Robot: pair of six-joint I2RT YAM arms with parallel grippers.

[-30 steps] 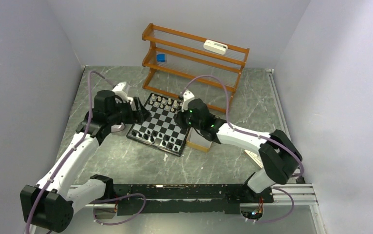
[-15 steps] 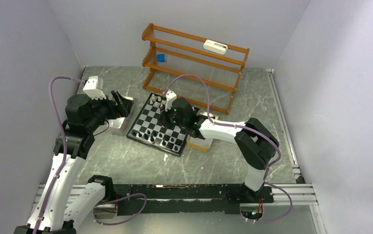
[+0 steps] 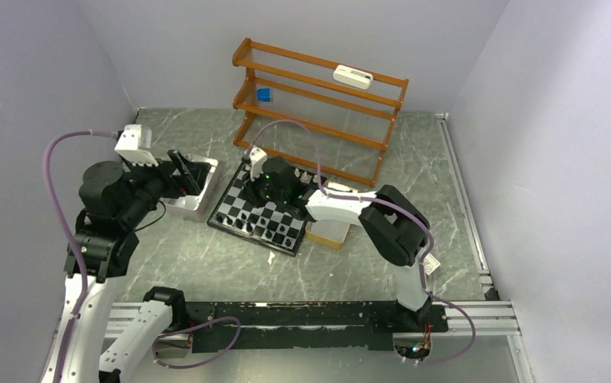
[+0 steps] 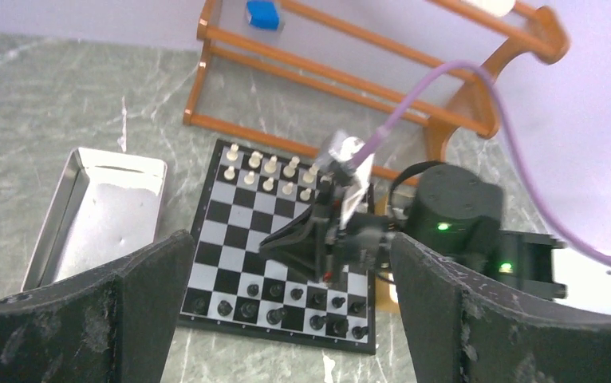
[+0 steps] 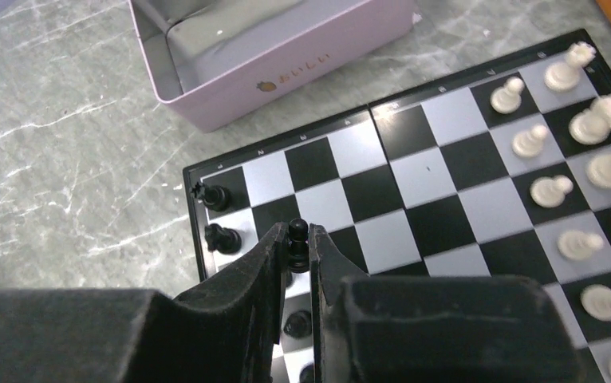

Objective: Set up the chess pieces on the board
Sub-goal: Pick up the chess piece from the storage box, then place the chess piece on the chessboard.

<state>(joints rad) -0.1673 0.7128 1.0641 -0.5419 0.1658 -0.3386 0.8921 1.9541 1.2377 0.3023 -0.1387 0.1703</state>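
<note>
The board (image 3: 248,206) lies mid-table, with white chess pieces (image 3: 264,165) along its far edge and black chess pieces (image 3: 256,229) along its near edge. My right gripper (image 3: 265,182) hovers over the board's left part, shut on a black pawn (image 5: 297,244) above squares beside the black rows (image 5: 221,237). White pieces (image 5: 557,191) stand at the right of that view. My left gripper (image 3: 184,172) is raised to the left of the board, over the tin, open and empty, with its fingers (image 4: 87,311) framing the board (image 4: 238,231).
An open metal tin (image 3: 199,195) sits just left of the board and shows pink-sided in the right wrist view (image 5: 286,56). A small tan box (image 3: 328,234) lies at the board's right corner. A wooden rack (image 3: 318,96) stands behind.
My left arm has pulled back left and up from the board, its jaws widening. The right gripper has slid left across the board, still shut.
</note>
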